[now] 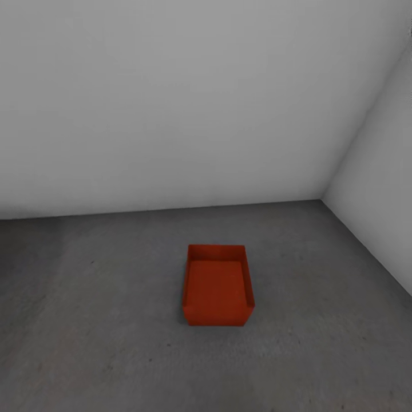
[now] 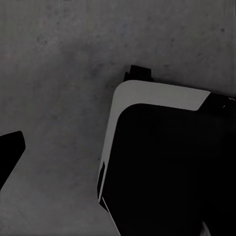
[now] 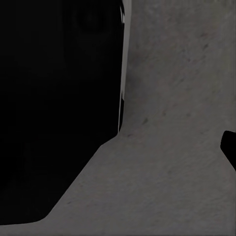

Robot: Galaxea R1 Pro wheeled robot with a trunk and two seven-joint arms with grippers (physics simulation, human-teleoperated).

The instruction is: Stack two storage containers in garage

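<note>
One red-orange storage container [image 1: 217, 286] stands open side up on the dark grey concrete floor [image 1: 97, 320] of the garage, a little right of centre in the head view and near the corner of two white walls. It holds nothing. The other container is out of view. A dark finger [image 2: 11, 150] of my left gripper sits at the edge of the left wrist view, over bare concrete. A dark fingertip [image 3: 230, 147] of my right gripper sits at the edge of the right wrist view. Each stands far from the picture's middle, with nothing held.
White walls [image 1: 171, 103] meet in a corner at the back right [image 1: 323, 197]. My own black base with a white rim [image 2: 157, 93] covers much of the left wrist view, and a black part of my body [image 3: 54, 98] covers the right wrist view's side. Bare concrete surrounds the container.
</note>
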